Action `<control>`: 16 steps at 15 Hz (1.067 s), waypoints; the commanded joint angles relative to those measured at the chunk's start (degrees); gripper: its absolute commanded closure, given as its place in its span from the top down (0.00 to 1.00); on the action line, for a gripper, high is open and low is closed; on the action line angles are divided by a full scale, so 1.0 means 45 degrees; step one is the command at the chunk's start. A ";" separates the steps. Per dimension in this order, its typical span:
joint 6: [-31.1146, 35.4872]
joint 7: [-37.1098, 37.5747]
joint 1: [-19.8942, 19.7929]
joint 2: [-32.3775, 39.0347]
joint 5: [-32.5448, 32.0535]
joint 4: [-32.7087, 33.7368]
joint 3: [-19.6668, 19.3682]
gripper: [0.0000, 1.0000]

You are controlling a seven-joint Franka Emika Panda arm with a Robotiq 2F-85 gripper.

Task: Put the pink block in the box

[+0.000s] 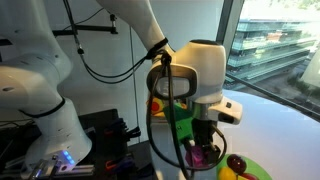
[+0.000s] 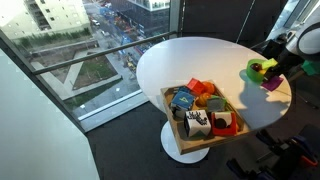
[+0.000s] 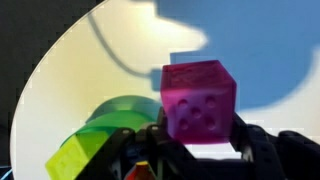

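Observation:
My gripper (image 3: 198,140) is shut on the pink block (image 3: 199,100), a magenta cube with small round dimples, held above the white round table. In an exterior view the gripper (image 1: 203,152) hangs over the table's edge with the pink block (image 1: 199,156) between its fingers. In an exterior view the gripper (image 2: 272,68) is at the far right of the table, well apart from the box (image 2: 172,122), a shallow light-wood tray that holds several coloured blocks and a mug near the table's front edge.
A round lime-green dish (image 3: 118,118) lies below the gripper, with a yellow block (image 3: 68,160) beside it. The green dish also shows at the table's edge (image 1: 252,170). The white table (image 2: 190,65) stands beside a large window.

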 commanded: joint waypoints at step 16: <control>-0.1394 0.1882 0.1382 -0.1319 -0.0247 -0.0028 0.1380 0.57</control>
